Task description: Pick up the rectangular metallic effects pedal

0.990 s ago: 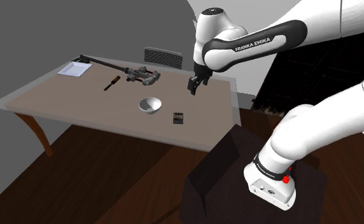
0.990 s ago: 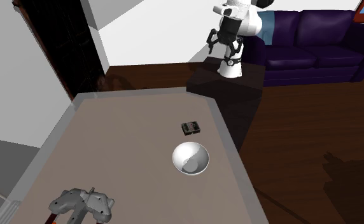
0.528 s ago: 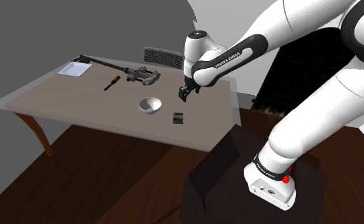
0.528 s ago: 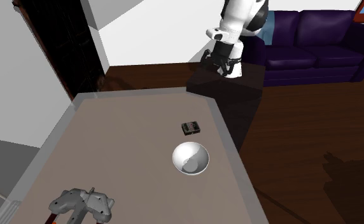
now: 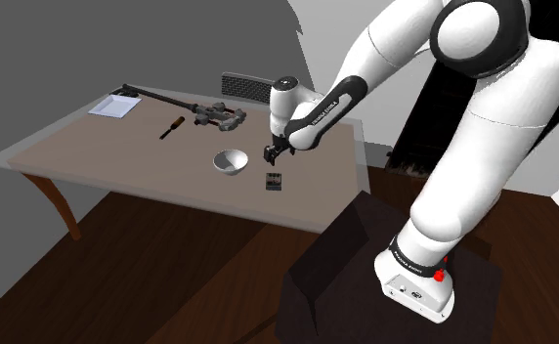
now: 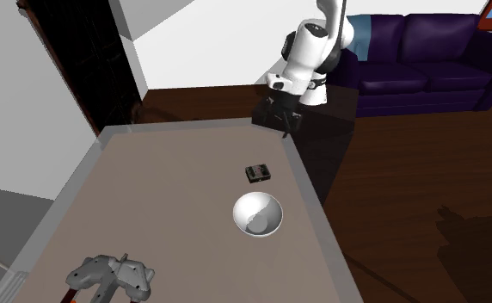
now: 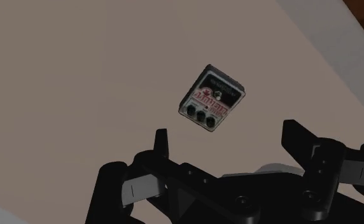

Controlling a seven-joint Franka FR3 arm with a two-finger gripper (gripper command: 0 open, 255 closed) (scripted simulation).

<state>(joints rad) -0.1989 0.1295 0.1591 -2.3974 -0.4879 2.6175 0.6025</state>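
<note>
Approach step, nothing grabbed yet. The effects pedal (image 7: 212,97) lies flat on the table (image 5: 102,147), near the white bowl (image 5: 231,161) and close to the table edge on the stand's side. The gripper (image 7: 226,135) hovers above it, fingers spread apart and empty. Next move, I'd guess: centre over the pedal, line the fingers across its narrower sides, drop straight down, then close.

pedal (image 7: 211,98) — dull grey metal | bowl (image 6: 258,213) — smooth | table (image 5: 102,147) matt | floor (image 5: 170,274) dark wood
</note>
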